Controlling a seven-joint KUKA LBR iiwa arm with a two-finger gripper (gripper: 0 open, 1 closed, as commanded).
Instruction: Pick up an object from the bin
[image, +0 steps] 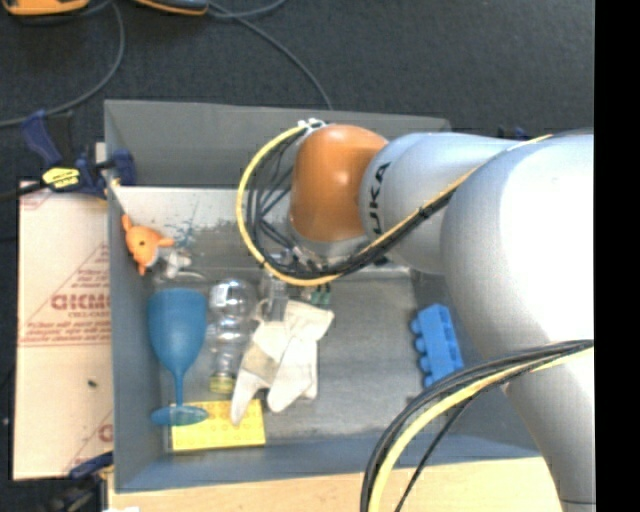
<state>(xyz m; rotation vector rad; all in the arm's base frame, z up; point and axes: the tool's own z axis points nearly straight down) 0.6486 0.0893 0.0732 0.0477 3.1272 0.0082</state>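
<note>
Arm (500, 230) comes in from the right. The orange cover (335, 185) at its wrist sits over the far middle of the bin (270, 120), with cables (255, 215) looped round it. Gripper (292, 292) pokes out just below the cover and is mostly hidden by it. Can't tell if it's wide or narrow; nothing seen held.

It's directly above the far edge of a crumpled white cloth (285, 355). The cloth lies mid-bin, slightly left of centre, its near end draped onto a yellow pad (215, 428) by the near wall.

Just left of the gripper is a clear plastic bottle (230, 315), yellow cap toward the near side, touching the cloth. Left of that lies a blue goblet (178, 335), foot at the pad's left end. Orange fish toy (143, 243) sits in the far-left corner, apart from the rest. Blue studded block (437, 343) lies alone on the right at the arm's edge, well apart from the cloth.
</note>
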